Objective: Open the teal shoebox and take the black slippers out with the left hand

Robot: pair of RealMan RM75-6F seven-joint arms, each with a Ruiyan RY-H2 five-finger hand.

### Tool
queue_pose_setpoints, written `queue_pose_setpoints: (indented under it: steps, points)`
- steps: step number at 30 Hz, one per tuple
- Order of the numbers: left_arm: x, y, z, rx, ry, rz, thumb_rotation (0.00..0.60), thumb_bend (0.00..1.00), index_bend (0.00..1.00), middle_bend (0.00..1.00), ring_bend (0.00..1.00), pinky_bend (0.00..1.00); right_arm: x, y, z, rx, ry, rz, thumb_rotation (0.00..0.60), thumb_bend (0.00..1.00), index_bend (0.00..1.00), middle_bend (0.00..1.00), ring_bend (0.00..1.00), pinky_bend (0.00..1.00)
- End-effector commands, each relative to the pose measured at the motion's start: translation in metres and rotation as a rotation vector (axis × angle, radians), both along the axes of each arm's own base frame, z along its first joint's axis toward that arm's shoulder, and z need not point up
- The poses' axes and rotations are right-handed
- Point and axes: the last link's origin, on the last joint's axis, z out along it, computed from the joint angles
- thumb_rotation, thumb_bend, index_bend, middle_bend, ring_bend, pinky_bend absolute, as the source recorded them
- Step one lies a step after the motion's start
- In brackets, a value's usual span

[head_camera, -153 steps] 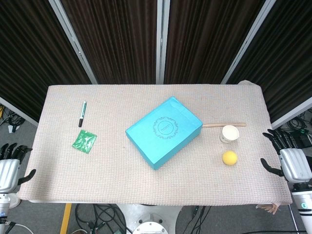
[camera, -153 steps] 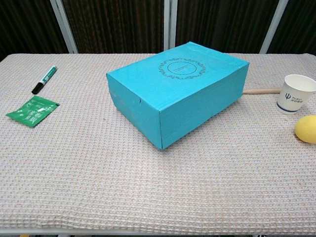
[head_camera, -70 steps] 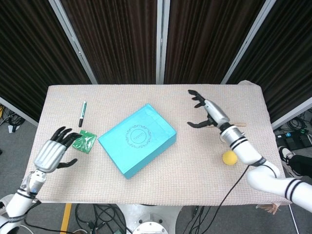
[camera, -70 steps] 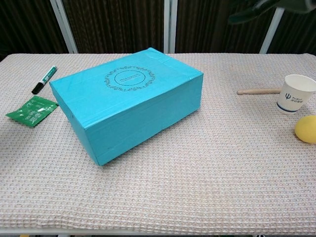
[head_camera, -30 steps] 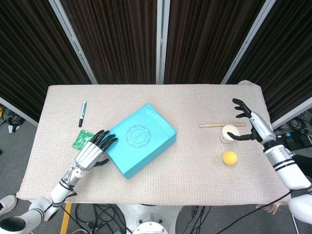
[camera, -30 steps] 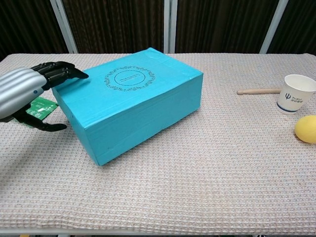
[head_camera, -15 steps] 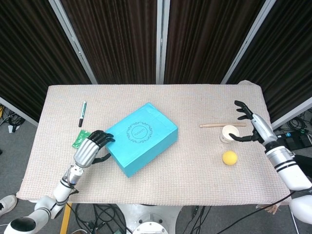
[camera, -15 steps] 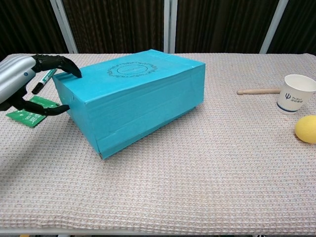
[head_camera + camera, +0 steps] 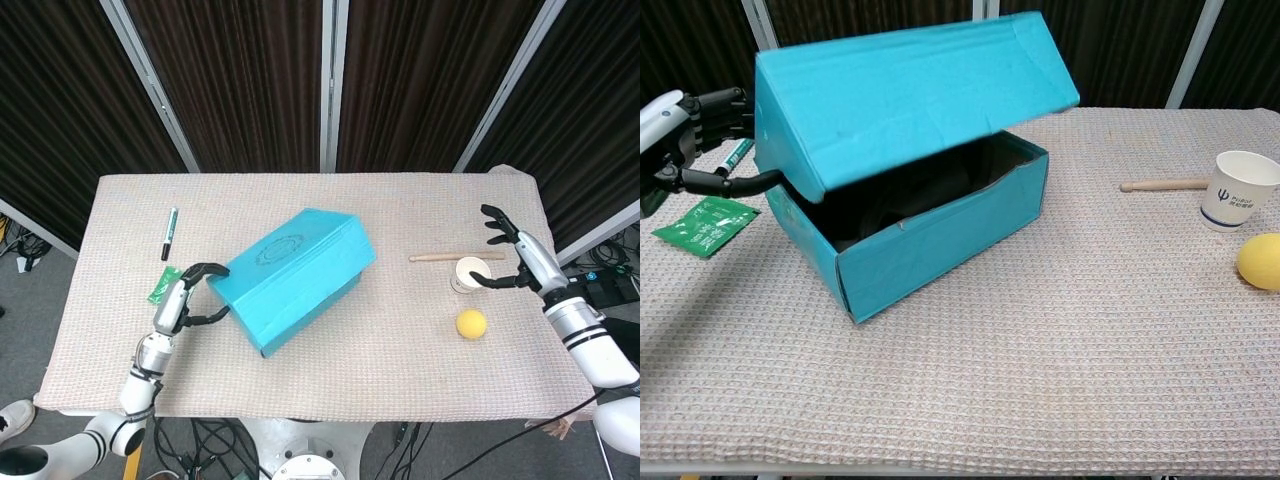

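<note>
Left hand (image 9: pixel 685 135) gripping lid (image 9: pixel 910 90), tilted up off box (image 9: pixel 940 235), right hand (image 9: pixel 520 258) spread empty at table's right edge, dark inside only in chest view.

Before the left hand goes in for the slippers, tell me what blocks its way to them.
The lid does. The left hand holds it raised at the shoebox's left end, and it slants over the opening. Only something dark shows inside. That hand is busy with the lid; the right hand hovers by the paper cup.

A table (image 9: pixel 420 380) under a beige waffle-weave cloth (image 9: pixel 1060 380) stands before dark curtains (image 9: pixel 240 80). Pale metal posts (image 9: pixel 150 85) divide them. Cables (image 9: pixel 215 440) lie on grey floor.
</note>
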Motion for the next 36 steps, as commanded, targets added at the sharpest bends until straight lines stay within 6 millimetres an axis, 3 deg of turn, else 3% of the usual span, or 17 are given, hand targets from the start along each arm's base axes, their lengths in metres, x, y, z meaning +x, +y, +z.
queue_pose_setpoints:
  steps: [1,5,8,12,14,21,23,25,30,36]
  points:
    - [0.001,0.015,0.019,-0.144,-0.246,0.176,0.6,0.41,0.34,0.37,0.29,0.2,0.0,0.0,0.0,0.001,-0.001,0.001,0.6,0.13,0.0,0.04,0.1,0.24]
    - [0.007,0.03,0.032,-0.257,-0.422,0.303,0.6,0.41,0.33,0.36,0.28,0.19,0.001,0.0,0.001,0.0,-0.005,0.006,0.6,0.13,0.0,0.04,0.1,0.24]
    - [0.012,0.041,0.042,-0.274,-0.478,0.343,0.6,0.43,0.27,0.31,0.18,0.15,0.001,0.0,0.001,-0.003,-0.014,0.013,0.6,0.13,0.0,0.04,0.1,0.24]
    - [0.013,0.053,0.049,-0.274,-0.472,0.376,0.58,0.44,0.16,0.17,0.04,0.09,0.0,0.002,0.001,-0.003,-0.025,0.021,0.6,0.13,0.0,0.04,0.1,0.24]
    - [0.012,0.056,0.051,-0.288,-0.495,0.401,0.505,0.44,0.12,0.11,0.01,0.07,-0.001,0.003,0.002,-0.006,-0.026,0.024,0.6,0.13,0.0,0.04,0.1,0.24]
    - [0.002,0.068,0.059,-0.222,-0.5,0.5,0.077,0.42,0.04,0.0,0.0,0.05,-0.004,0.006,0.005,-0.015,-0.044,0.033,0.6,0.14,0.0,0.04,0.1,0.24]
    - [-0.002,0.069,0.062,-0.192,-0.461,0.509,0.02,0.37,0.04,0.0,0.0,0.04,-0.004,0.006,0.006,-0.015,-0.048,0.037,0.6,0.15,0.0,0.04,0.1,0.24]
    - [-0.007,0.068,0.064,-0.169,-0.411,0.52,0.002,0.32,0.04,0.0,0.0,0.03,-0.004,0.006,0.006,-0.015,-0.05,0.041,0.6,0.15,0.0,0.04,0.1,0.24]
    - [-0.024,0.067,0.072,-0.177,-0.201,0.54,0.035,0.14,0.03,0.0,0.0,0.02,-0.004,0.008,0.006,-0.013,-0.056,0.053,0.6,0.15,0.0,0.04,0.1,0.24]
    - [-0.035,0.063,0.084,-0.089,-0.083,0.546,0.032,0.07,0.03,0.0,0.0,0.02,-0.005,0.009,0.006,-0.008,-0.057,0.055,0.6,0.16,0.0,0.04,0.1,0.24]
